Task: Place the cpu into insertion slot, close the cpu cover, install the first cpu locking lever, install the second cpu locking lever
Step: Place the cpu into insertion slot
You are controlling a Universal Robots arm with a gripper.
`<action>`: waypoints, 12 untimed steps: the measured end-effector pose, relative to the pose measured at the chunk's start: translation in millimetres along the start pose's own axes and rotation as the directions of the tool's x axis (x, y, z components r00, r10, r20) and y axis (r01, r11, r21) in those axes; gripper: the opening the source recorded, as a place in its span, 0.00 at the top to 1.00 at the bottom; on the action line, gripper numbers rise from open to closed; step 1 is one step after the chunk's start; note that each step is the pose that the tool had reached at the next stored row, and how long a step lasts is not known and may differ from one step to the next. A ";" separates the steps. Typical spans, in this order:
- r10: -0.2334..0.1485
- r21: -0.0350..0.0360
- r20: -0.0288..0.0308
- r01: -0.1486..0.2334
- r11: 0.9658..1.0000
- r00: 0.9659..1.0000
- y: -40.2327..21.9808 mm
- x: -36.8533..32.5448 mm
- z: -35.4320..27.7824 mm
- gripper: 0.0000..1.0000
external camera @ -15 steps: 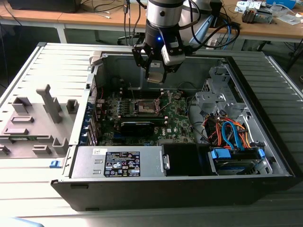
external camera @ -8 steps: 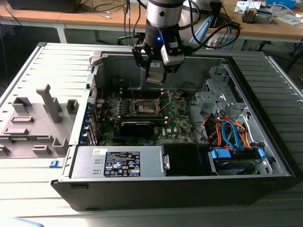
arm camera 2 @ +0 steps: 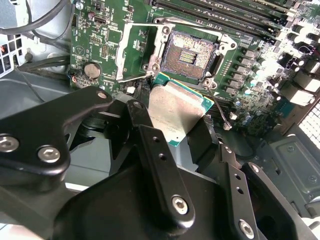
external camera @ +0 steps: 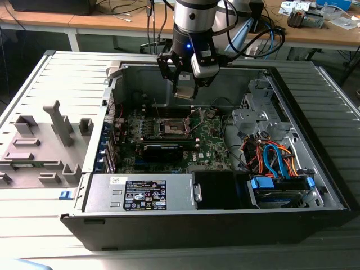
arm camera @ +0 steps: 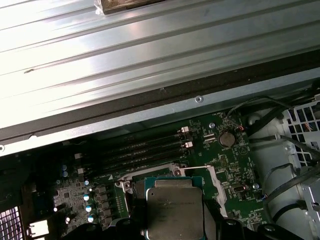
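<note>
My gripper (arm camera 2: pixel 176 131) is shut on the cpu (arm camera 2: pixel 176 111), a flat square chip with a silvery-grey top and green edge, held by two opposite edges between black fingers (arm camera 2: pixel 142 125). In the second wrist view the cpu hangs tilted above the green motherboard (arm camera 2: pixel 95 40), just short of the insertion slot (arm camera 2: pixel 187 56), which lies bare with its dark centre showing. The cpu cover (arm camera 2: pixel 136 50) is swung open beside the slot. In the first wrist view the cpu (arm camera: pixel 175 210) hides most of the slot. In the exterior view my gripper (external camera: pixel 184 91) hovers above the slot (external camera: pixel 174 128) inside the open computer case.
Case walls (external camera: pixel 225 79) surround the board. A power supply (external camera: pixel 140 194) and a drive bay with orange and blue cables (external camera: pixel 275 160) stand along the near side. Long memory slots (arm camera 2: pixel 225 12) run beside the socket. A grey fixture block (external camera: pixel 42 143) sits at the exterior view's left.
</note>
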State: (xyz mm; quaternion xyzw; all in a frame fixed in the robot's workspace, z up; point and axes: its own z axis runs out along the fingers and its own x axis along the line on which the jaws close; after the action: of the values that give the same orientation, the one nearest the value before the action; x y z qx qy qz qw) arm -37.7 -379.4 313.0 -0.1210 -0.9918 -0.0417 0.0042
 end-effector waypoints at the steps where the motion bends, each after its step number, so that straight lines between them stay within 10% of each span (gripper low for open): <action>1: 0.001 0.000 0.000 -0.001 1.000 1.000 0.0 0.0 0.0 0.45; 12: 0.010 0.000 0.001 -0.010 1.000 1.000 0.0 0.0 0.1 0.45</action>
State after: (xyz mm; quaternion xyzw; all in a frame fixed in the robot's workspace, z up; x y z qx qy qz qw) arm -37.7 -379.4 312.9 -0.1261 -0.9911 -0.0415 0.0040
